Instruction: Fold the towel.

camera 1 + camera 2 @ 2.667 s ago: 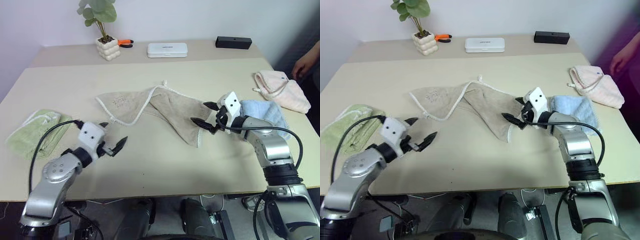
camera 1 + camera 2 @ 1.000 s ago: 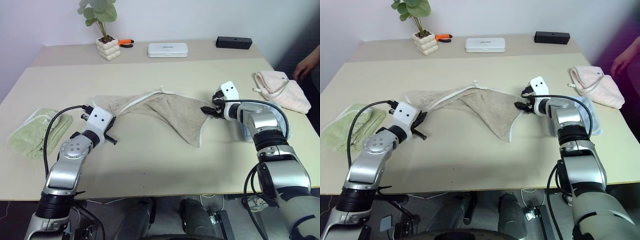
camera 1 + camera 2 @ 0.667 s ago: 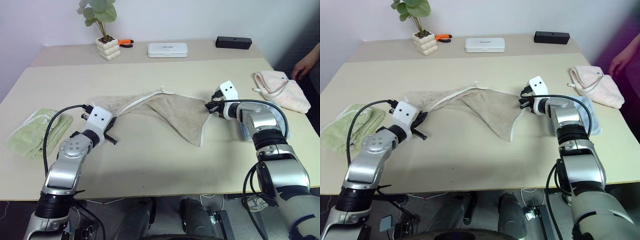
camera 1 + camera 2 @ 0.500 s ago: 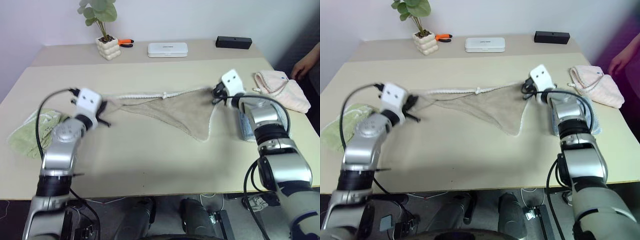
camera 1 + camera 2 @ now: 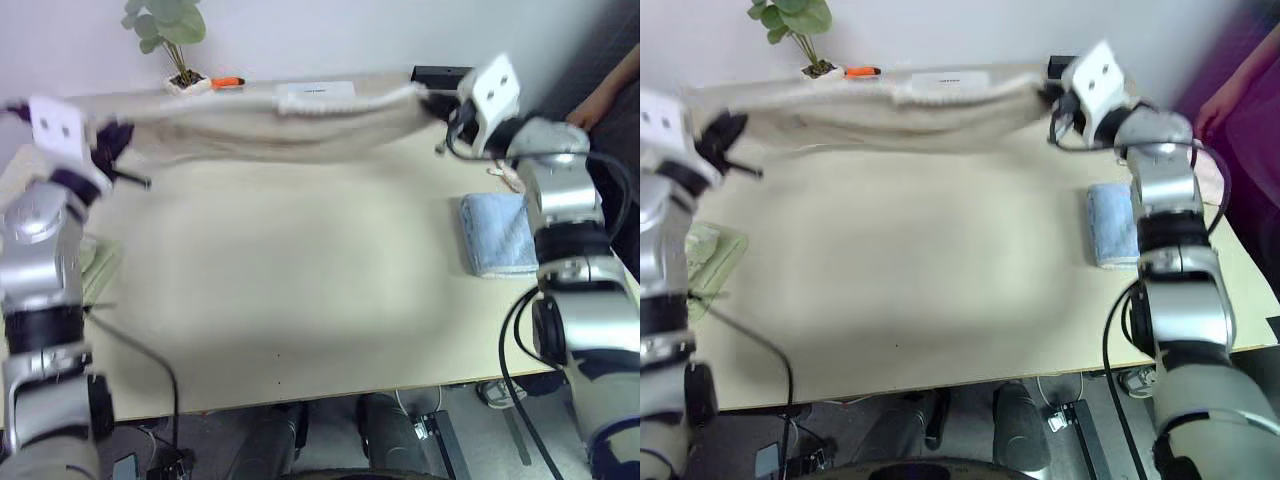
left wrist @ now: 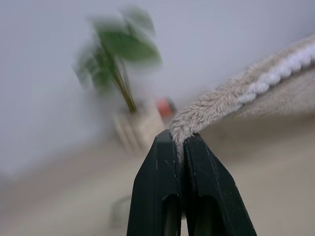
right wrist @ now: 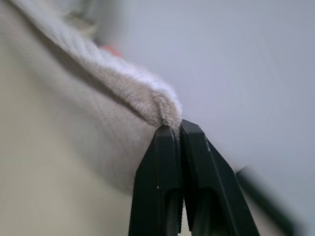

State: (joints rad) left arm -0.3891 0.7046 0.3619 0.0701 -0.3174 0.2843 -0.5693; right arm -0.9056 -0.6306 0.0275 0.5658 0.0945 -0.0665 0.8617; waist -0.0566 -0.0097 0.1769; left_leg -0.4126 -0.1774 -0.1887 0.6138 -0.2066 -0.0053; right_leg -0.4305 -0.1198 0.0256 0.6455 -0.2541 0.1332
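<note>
Each tool, the left tool (image 6: 179, 142) and the right tool (image 7: 172, 129), is clamped on a corner of the towel (image 5: 270, 120). A moment ago the towel lay on the desk (image 5: 300, 290); now it hangs stretched above it, ready for folding. Farther off lie a blue towel (image 5: 497, 233), a plant (image 5: 165, 40) and a white wall.

No text, label, brand or number can be read anywhere here. The white case (image 5: 315, 90) at the table's far edge bears a faint dark mark, too blurred to make out.
</note>
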